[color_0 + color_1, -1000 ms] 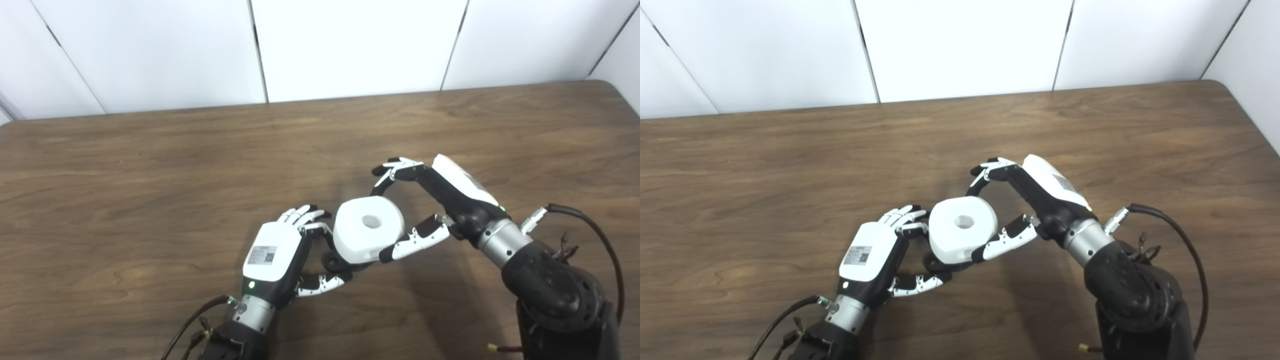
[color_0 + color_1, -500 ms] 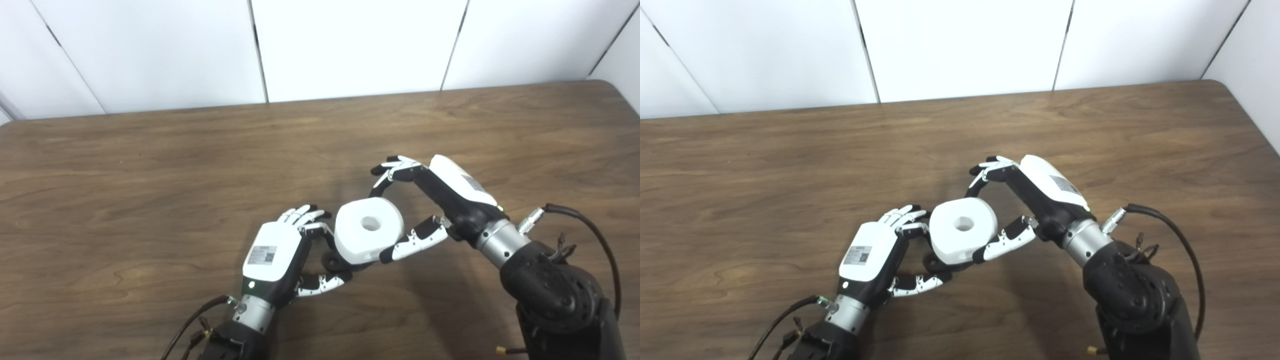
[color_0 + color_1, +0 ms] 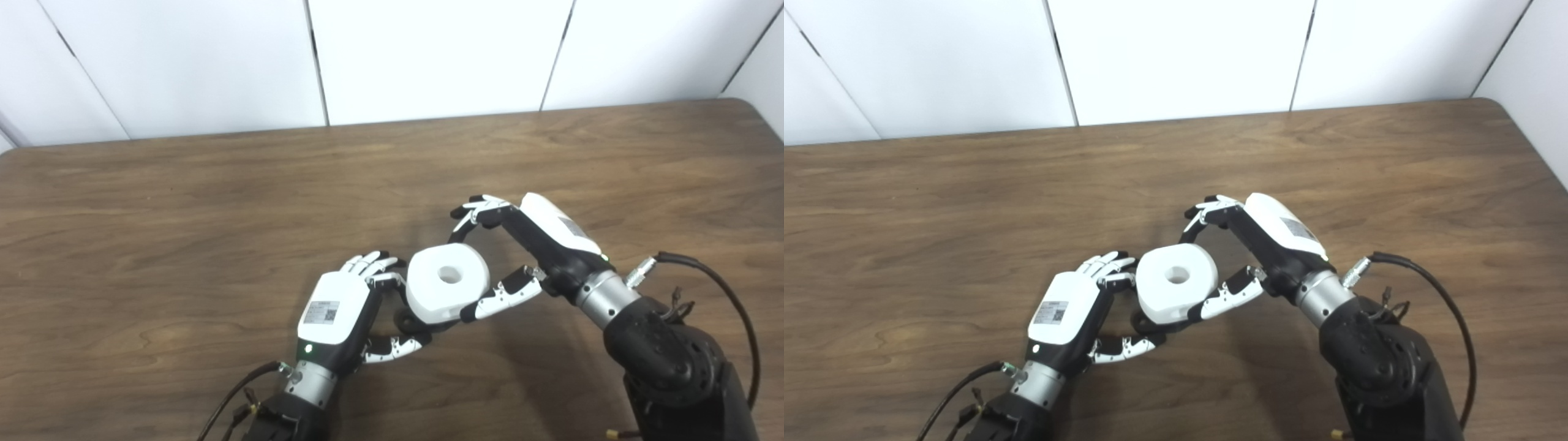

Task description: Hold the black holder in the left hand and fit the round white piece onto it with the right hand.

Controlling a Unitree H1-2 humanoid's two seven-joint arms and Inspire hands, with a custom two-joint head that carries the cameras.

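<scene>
A: Where is everything on the surface [image 3: 184, 202]?

B: Both hands sit near the front edge, around the centre. Open brown wood stretches to the far edge, the left and the far right corner.

A: What does each hand hold?

B: The left hand [image 3: 335, 312] has its fingers [image 3: 392, 346] curled round the black holder [image 3: 407, 320], mostly hidden. The right hand [image 3: 539, 245] holds the round white piece [image 3: 446, 290] between thumb and fingers, resting over the holder; whether it is fully seated cannot be told.

A: Any change from a moment ago?

B: The right hand and white piece have shifted slightly left, closer against the left hand. The left hand has stayed put
</scene>
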